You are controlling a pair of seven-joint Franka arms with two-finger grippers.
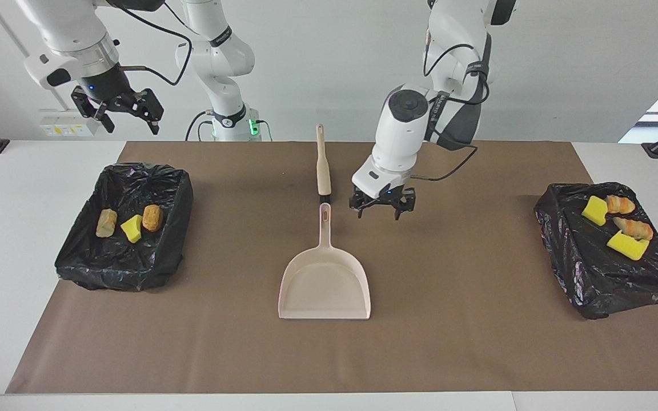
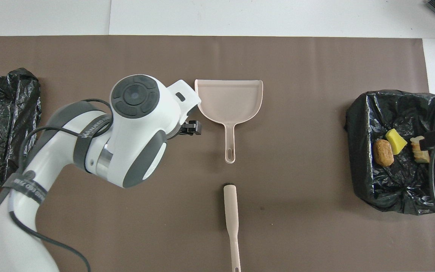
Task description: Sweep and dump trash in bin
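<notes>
The trash lies in two black-lined bins. A tan piece (image 1: 106,222), a yellow sponge (image 1: 131,228) and an orange piece (image 1: 152,217) sit in the bin (image 1: 112,268) at the right arm's end. Several yellow and bread-like scraps (image 1: 627,245) rest on the bin (image 1: 603,285) at the left arm's end. The beige dustpan (image 1: 324,285) lies flat mid-mat, and nothing holds it. My left gripper (image 1: 379,212) hangs open and empty over the mat beside the dustpan's handle (image 2: 230,147). My right gripper (image 1: 132,123) waits open, high over its bin.
The beige brush (image 1: 323,165) lies on the brown mat (image 1: 477,342), in line with the dustpan's handle and nearer to the robots. In the overhead view the left arm's wrist (image 2: 138,124) covers the mat beside the dustpan (image 2: 229,100).
</notes>
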